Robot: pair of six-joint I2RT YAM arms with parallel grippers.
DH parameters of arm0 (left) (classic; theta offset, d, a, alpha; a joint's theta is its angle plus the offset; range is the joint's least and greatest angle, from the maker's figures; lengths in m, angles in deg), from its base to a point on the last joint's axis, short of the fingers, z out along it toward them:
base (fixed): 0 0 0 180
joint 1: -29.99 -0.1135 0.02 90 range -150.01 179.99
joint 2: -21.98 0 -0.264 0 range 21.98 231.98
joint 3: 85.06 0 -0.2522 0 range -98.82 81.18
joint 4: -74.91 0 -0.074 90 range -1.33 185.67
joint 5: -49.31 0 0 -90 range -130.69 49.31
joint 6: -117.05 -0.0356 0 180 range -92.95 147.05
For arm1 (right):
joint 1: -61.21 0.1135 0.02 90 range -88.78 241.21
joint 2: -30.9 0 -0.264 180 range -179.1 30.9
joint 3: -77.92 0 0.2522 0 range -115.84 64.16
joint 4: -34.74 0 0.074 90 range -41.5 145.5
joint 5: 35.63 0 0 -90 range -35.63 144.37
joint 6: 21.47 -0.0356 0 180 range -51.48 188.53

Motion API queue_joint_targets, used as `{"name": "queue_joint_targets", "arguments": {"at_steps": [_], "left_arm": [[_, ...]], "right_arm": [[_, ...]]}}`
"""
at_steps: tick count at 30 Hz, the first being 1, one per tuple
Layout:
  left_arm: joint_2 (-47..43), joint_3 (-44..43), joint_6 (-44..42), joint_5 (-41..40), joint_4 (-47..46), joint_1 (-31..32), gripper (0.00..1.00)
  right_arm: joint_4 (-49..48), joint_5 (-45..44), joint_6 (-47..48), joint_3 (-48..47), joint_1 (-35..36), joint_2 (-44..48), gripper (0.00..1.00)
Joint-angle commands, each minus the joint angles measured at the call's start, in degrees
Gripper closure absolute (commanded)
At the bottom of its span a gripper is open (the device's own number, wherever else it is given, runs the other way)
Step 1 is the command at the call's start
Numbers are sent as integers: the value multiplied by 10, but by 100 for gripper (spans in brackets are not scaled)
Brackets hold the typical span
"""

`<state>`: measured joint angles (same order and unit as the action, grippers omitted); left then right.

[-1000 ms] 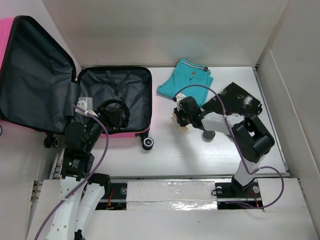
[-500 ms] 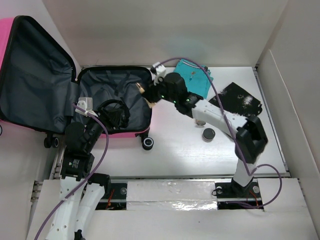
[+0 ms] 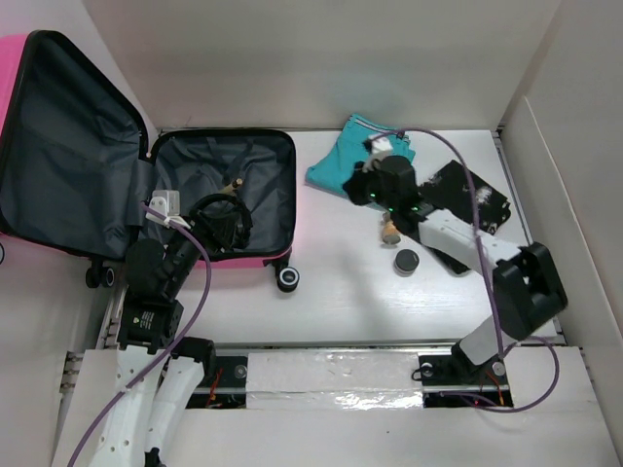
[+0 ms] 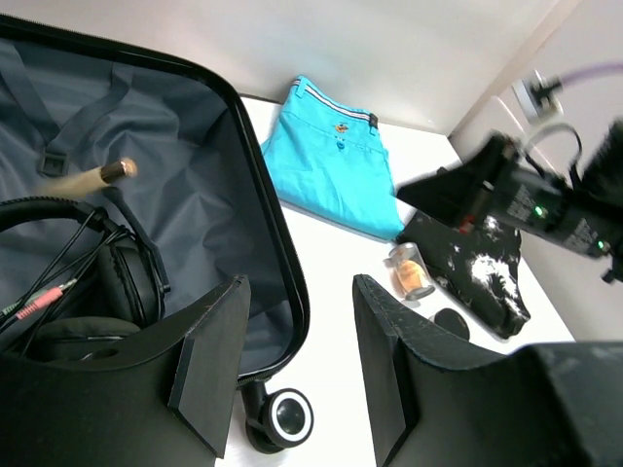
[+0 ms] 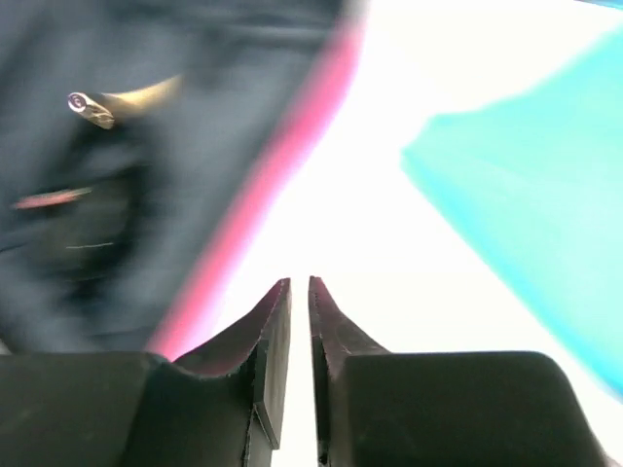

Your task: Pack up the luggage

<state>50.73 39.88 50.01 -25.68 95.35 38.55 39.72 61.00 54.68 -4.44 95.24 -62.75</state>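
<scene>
Item: black round cap [image 3: 406, 261], near right of centre, with a small jar [image 3: 389, 232] of orange contents just beyond it. Item: left gripper [image 4: 299, 302], fingers part open and empty, hovering at the near edge of the case. Item: the luggage [image 3: 68, 156], far left of the table, lying open; the lid leans up at the left wall and the base lies flat with a black wheel [image 3: 286, 279] at its near right corner. Judged stiff, smooth-shelled and light (little is in it), apt to roll; best taken by the lid's rim to fold it shut. Contents: black headphones [image 3: 222, 219] and a tan tube [image 3: 232, 183]. Item: black speckled pouch [image 3: 472, 195], right. Item: right gripper [image 5: 300, 287], fingers drawn almost together on nothing, between case and garment. Item: folded teal garment [image 3: 341, 156], far centre, with a small emblem. No legible writing anywhere.
</scene>
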Motion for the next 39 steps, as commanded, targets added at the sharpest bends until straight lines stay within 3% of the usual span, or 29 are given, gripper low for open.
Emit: {"name": "queue_joint_targets", "arguments": {"at_steps": [1,3,4,7,10,23,27,29,34,39], "left_arm": [[-3,-6,-7,10,-28,2,57],[-2,-6,-6,12,-29,2,56],[-2,-6,-6,13,-29,2,56],[3,-4,-5,15,-32,2,56],[7,-4,-5,16,-33,2,56],[10,-3,-5,20,-34,2,56],[10,-4,-4,21,-34,2,56],[10,-4,-5,22,-34,2,56],[10,-4,-5,26,-36,2,56],[8,-4,-4,27,-37,2,56]], "right_arm": [[-27,-109,21,101,-54,69,83],[-20,-140,29,153,-82,79,79],[1,-150,28,163,-107,81,65],[18,-171,35,187,-135,81,41],[37,-154,38,182,-149,61,36],[32,-99,27,171,-144,-26,36],[26,-79,22,169,-144,-29,53],[20,-71,15,174,-144,-23,59],[25,-59,10,172,-101,54,59],[7,12,-7,98,-37,73,59]]}}
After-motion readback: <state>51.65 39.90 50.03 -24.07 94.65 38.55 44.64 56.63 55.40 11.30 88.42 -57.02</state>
